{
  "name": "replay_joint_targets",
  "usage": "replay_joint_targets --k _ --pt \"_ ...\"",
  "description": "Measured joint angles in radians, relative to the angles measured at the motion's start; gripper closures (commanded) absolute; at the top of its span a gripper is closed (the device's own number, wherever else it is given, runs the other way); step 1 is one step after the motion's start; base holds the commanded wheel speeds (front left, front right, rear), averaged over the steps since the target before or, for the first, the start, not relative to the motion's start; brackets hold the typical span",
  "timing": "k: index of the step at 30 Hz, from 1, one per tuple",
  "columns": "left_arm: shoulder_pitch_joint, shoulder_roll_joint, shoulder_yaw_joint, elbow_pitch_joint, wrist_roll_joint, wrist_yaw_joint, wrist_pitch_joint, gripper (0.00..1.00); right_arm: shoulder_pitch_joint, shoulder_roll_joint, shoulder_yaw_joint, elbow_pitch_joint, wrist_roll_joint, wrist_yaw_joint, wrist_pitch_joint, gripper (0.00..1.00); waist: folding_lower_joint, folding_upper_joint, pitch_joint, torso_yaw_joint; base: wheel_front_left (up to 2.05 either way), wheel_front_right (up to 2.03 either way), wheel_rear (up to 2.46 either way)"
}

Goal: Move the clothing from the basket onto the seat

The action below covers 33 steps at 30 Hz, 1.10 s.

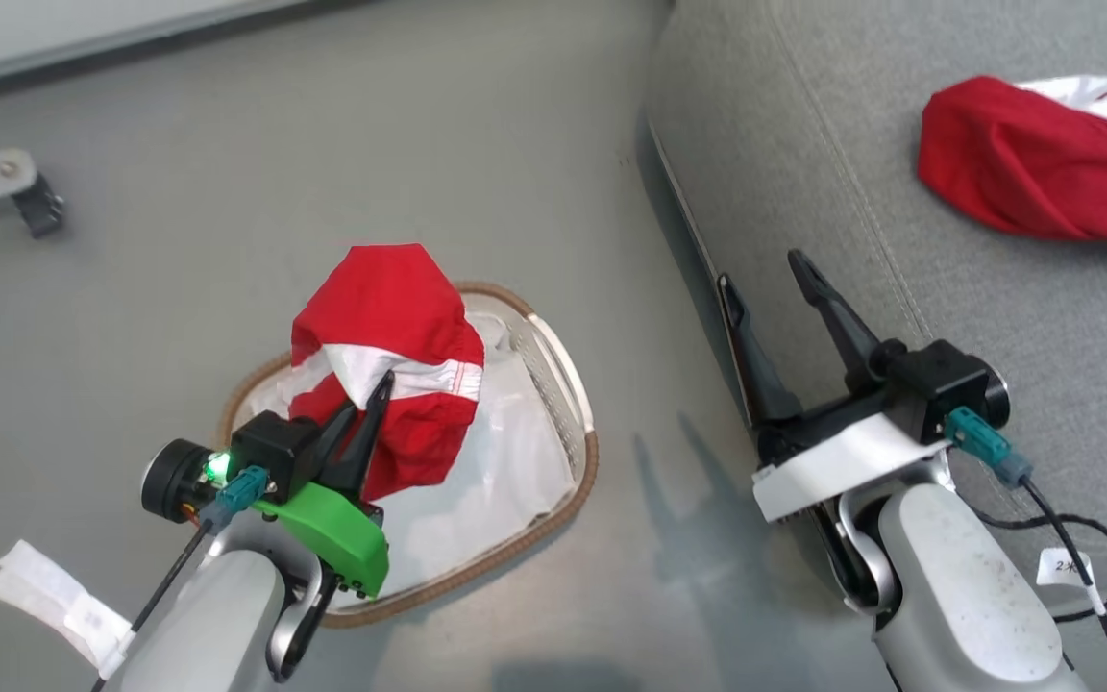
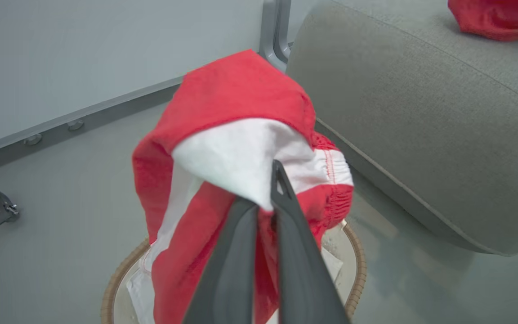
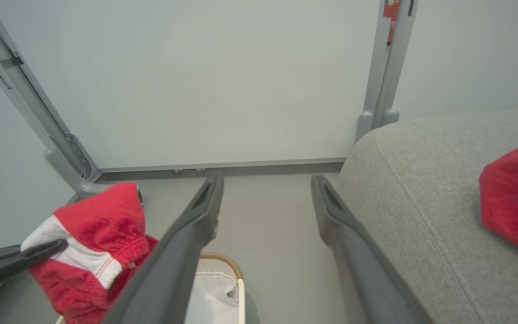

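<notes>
My left gripper (image 1: 373, 396) is shut on a red garment with white panels (image 1: 390, 365), holding it up above the basket (image 1: 584, 413). In the left wrist view the same garment (image 2: 232, 135) drapes over my closed fingers (image 2: 286, 211). The cream basket with its brown rim stands on the floor, a white liner sheet (image 1: 505, 461) inside it. A second red garment (image 1: 1044, 173) lies on the grey seat (image 1: 803, 144) at the upper right. My right gripper (image 1: 763, 274) stands open and holds nothing at the seat's front edge, its fingers (image 3: 200, 216) spread wide in the right wrist view.
A grey floor (image 1: 227, 144) surrounds the basket. A metal leg with a castor (image 1: 6, 187) stands at the far left. A pale wall with a grey baseboard and frame posts (image 3: 385, 67) rises behind the seat.
</notes>
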Motion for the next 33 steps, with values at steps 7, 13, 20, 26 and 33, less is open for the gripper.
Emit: replay_joint_targets --k 7,13,20,26,33 --pt "0.053 -0.040 0.085 -0.111 0.017 0.000 0.000 1.00 0.052 0.000 0.008 0.025 -0.016 0.000 0.000 0.00 0.0000 0.0000 -0.109 0.048 0.00 0.00 0.00" --pt "0.072 -0.064 0.121 -0.190 0.021 0.000 0.000 1.00 0.097 0.000 0.008 0.040 -0.027 0.000 0.000 0.00 0.0000 0.0000 -0.180 0.084 0.00 0.00 0.00" --pt "0.086 -0.095 0.157 -0.282 -0.001 0.000 0.000 1.00 0.146 0.000 0.028 0.053 -0.025 0.000 0.000 0.00 0.0000 0.0000 -0.250 0.107 0.00 0.00 0.00" --pt "0.107 -0.107 0.160 -0.325 -0.004 0.000 0.000 1.00 0.164 0.000 0.080 0.064 -0.017 0.000 0.000 0.00 0.0000 0.0000 -0.286 0.116 0.00 0.00 0.00" --pt "0.111 -0.125 0.138 -0.335 -0.011 0.000 0.000 1.00 0.094 0.000 0.236 0.072 -0.012 0.000 0.000 0.00 0.0000 0.0000 -0.287 0.134 0.00 0.00 0.00"
